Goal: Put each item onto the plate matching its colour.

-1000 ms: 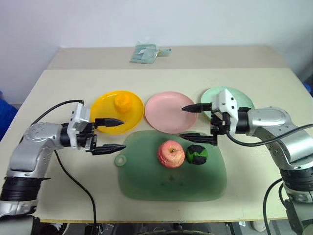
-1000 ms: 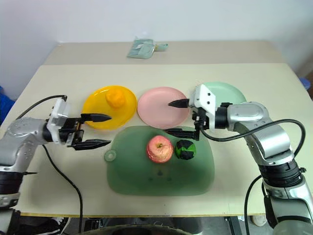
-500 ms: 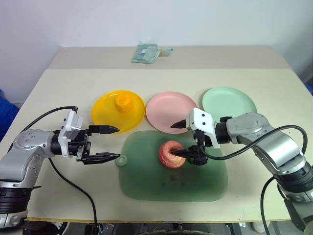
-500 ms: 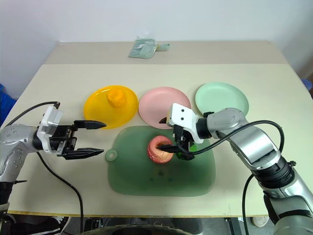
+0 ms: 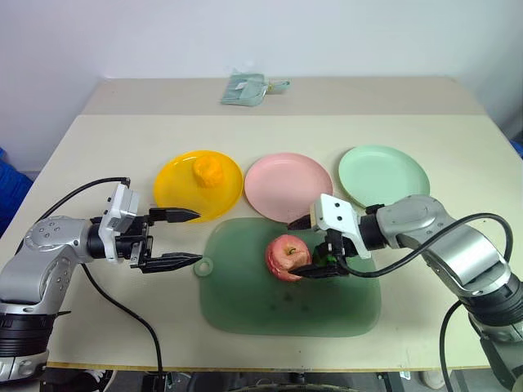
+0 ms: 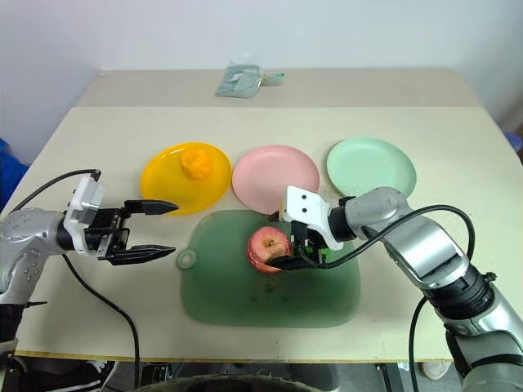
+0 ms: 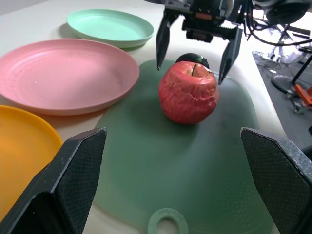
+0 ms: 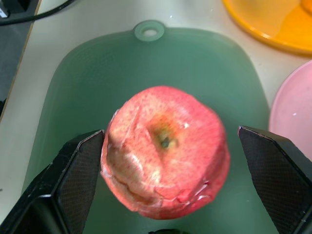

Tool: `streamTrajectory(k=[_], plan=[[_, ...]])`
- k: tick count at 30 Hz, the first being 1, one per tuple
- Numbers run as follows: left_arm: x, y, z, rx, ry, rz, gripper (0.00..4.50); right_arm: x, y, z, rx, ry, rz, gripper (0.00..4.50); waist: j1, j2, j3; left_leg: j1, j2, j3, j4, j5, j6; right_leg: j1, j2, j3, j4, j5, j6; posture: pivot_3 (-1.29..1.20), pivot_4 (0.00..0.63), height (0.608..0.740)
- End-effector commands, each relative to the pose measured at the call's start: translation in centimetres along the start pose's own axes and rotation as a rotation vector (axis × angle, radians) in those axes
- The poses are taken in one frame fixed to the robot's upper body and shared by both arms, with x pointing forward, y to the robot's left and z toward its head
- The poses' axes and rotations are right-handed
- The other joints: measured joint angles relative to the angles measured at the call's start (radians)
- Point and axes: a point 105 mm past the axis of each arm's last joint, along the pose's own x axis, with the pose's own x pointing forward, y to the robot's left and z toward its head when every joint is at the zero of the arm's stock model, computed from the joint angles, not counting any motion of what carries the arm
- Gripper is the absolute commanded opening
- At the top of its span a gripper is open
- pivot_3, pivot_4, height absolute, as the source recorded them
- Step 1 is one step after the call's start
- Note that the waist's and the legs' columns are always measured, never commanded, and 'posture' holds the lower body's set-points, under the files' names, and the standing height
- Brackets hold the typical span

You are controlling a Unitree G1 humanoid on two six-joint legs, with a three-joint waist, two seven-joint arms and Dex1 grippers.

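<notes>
Table [image 5: 98,147] holds dark green mat [image 5: 245,302] at near centre. Beyond mat, row of plates: yellow plate [image 5: 176,196] left, pink plate [image 5: 274,180] middle, mint plate [image 5: 392,167] right. Orange fruit [image 5: 207,171] on yellow plate. Apple [image 5: 287,256] on mat, dark green ball [image 7: 192,57] just right of it, mostly hidden. Right gripper [image 5: 304,248] spread wide, fingers straddling apple, not clenched. Left gripper [image 5: 186,238] released, near mat's left edge, holding nothing.

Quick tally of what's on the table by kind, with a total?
Plates: 3: yellow plate, pink plate, mint green plate
Toy foods: 3: orange fruit, red apple, dark green ball
Mats: 1: green mat
Dustpans: 1: pale green dustpan
Total: 8
</notes>
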Motion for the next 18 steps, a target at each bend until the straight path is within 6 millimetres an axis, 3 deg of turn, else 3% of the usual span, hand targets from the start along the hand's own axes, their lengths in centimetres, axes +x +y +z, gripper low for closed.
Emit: streamTrajectory(k=[1, 3, 7, 13, 18], plan=[[0.0, -0.1, 1.0, 0.054, -0.011, -0.007, 4.47, 0.2, 0.4, 0.2, -0.043, 0.005, 0.014, 4.50, 0.000, 0.000, 0.000, 0.000, 0.000, 0.000, 0.000, 0.000, 0.000, 0.000, 0.000, 0.000, 0.000, 0.000, 0.000, 0.00, 0.150, 0.738], [0.0, -0.1, 1.0, 0.055, -0.013, -0.004, 4.49, 0.4, 0.3, -0.1, -0.043, 0.020, 0.014, 4.24, 0.000, 0.000, 0.000, 0.000, 0.000, 0.000, 0.000, 0.000, 0.000, 0.000, 0.000, 0.000, 0.000, 0.000, 0.000, 0.00, 0.150, 0.738], [0.0, -0.1, 0.9, 0.056, -0.011, -0.001, 4.50, 0.3, 0.2, -0.2, -0.049, 0.028, 0.008, 2.82, 0.000, 0.000, 0.000, 0.000, 0.000, 0.000, 0.000, 0.000, 0.000, 0.000, 0.000, 0.000, 0.000, 0.000, 0.000, 0.00, 0.150, 0.738], [-0.1, 1.1, 1.4, 0.106, -0.056, 0.082, 4.50, -0.8, -1.9, 3.7, 0.007, -0.189, -0.071, 2.72, -0.001, 0.000, 0.000, 0.000, 0.000, 0.000, 0.000, 0.000, 0.000, 0.000, 0.000, 0.000, 0.000, 0.000, 0.000, 0.00, 0.150, 0.738], [-0.2, 3.9, 2.5, 0.199, -0.116, 0.240, 4.50, -2.9, -7.7, 6.0, 0.068, -0.334, -0.357, 2.72, 0.000, 0.000, 0.000, 0.000, 0.000, 0.000, 0.001, 0.000, 0.000, 0.000, 0.001, 0.000, 0.001, 0.000, 0.000, 0.00, 0.150, 0.738]])
